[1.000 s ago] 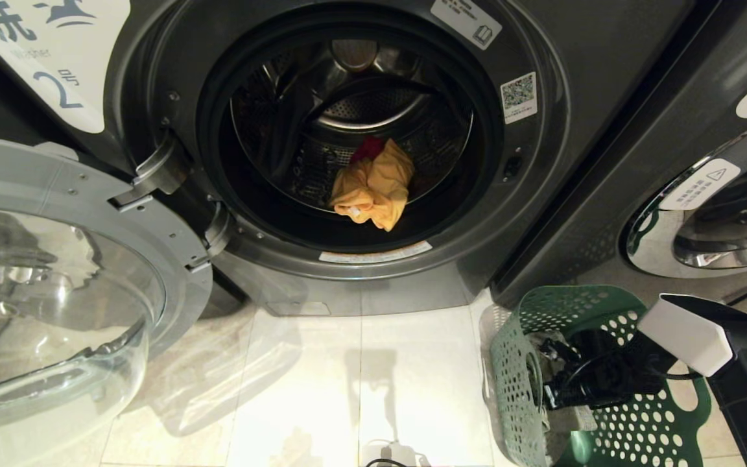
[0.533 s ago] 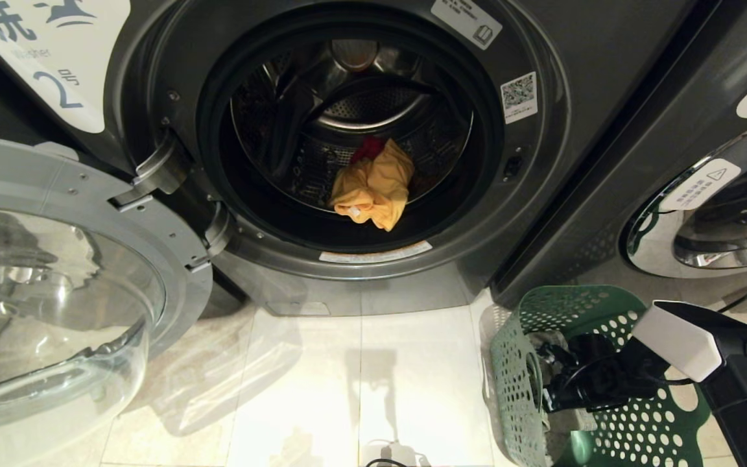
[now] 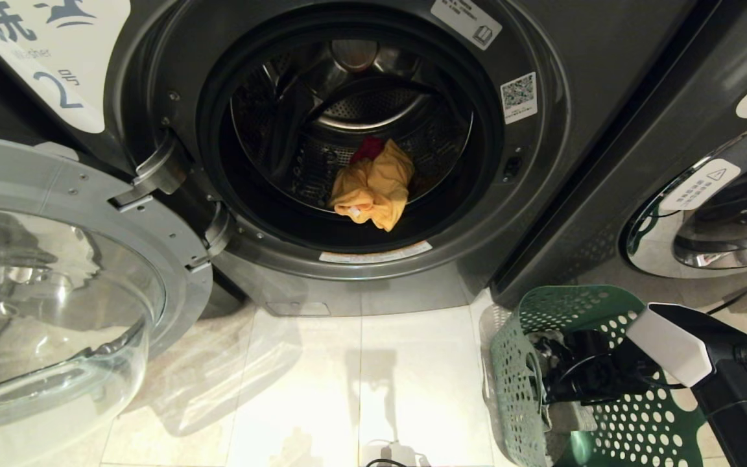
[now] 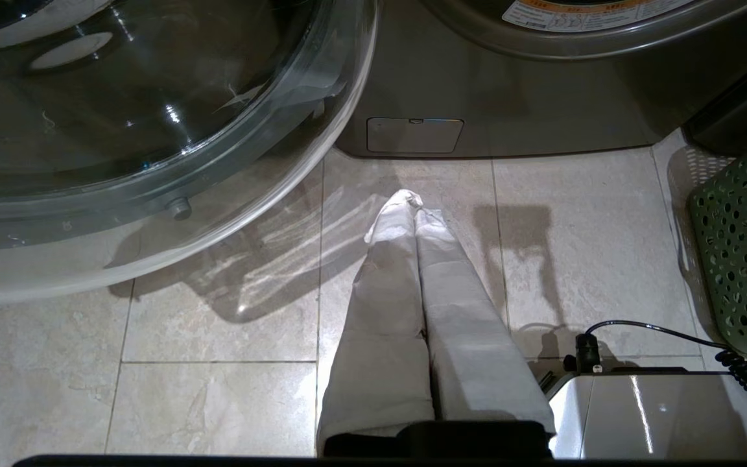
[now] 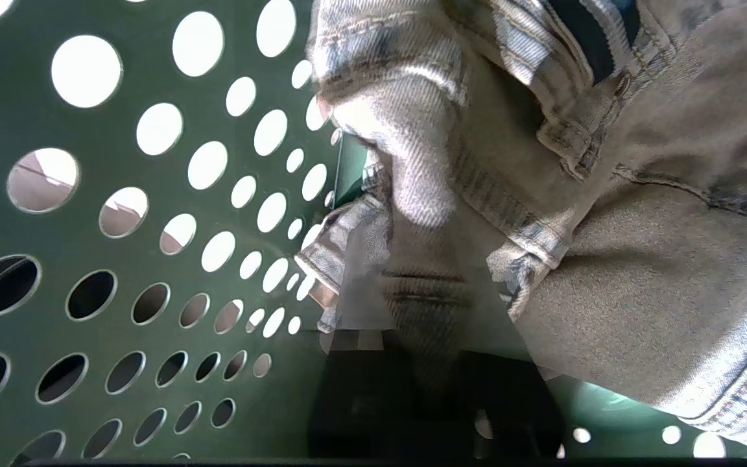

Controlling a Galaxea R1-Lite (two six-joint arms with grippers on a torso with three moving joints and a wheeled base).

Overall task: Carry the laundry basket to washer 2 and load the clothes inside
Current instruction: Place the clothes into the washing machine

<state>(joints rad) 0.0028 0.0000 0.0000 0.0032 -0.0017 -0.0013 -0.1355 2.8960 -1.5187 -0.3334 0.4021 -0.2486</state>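
Laundry basket [image 3: 581, 383] sits on the floor at 5 o'clock from washer 2 [image 3: 360, 149], door [image 3: 56, 292] swung wide at 9. Right claw [image 5: 412, 285] is down inside it w/ fingers clamped on a fold of denim garment [image 5: 639, 259]. Left claw [image 4: 409, 207] parked low over the tiles, fingers pressed together, nothing in them. Yellow cloth [image 3: 373, 188] already in the drum. Risk: grip looks thin, so denim could slip mid-lift, or heavy fabric drags & snags the basket rim, tipping it.
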